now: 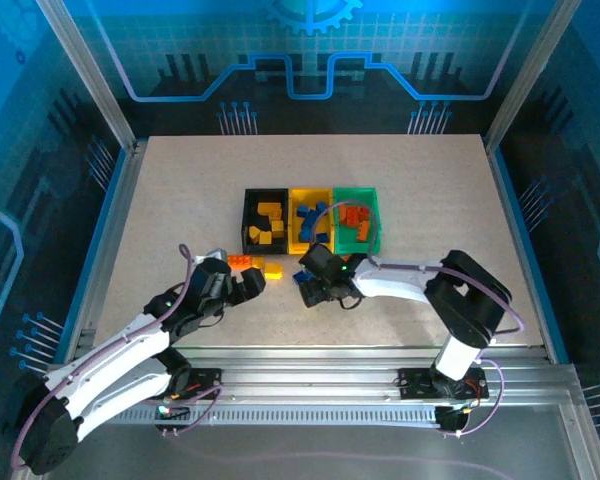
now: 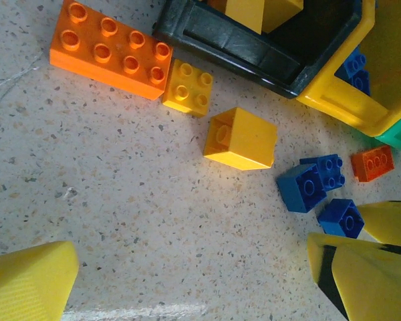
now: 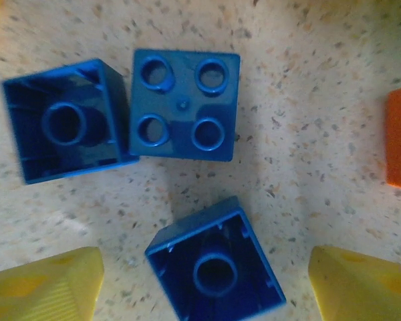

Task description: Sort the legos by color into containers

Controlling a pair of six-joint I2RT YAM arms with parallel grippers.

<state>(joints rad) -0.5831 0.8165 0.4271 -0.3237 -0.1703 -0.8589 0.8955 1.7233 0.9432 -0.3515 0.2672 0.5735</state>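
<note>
Right hand [image 3: 204, 257] open over three blue bricks [image 3: 184, 105] on worktop [image 3: 307, 174]; left hand [image 2: 190, 247] open near yellow brick [image 2: 240, 138] and orange brick [image 2: 111, 48]

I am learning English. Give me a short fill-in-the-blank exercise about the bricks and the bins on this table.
1. The black bin holds ___ bricks.
2. The long orange brick has ___ studs on top.
3. Under the right hand lie ___ blue bricks.
Missing words: yellow; eight; three.
</note>
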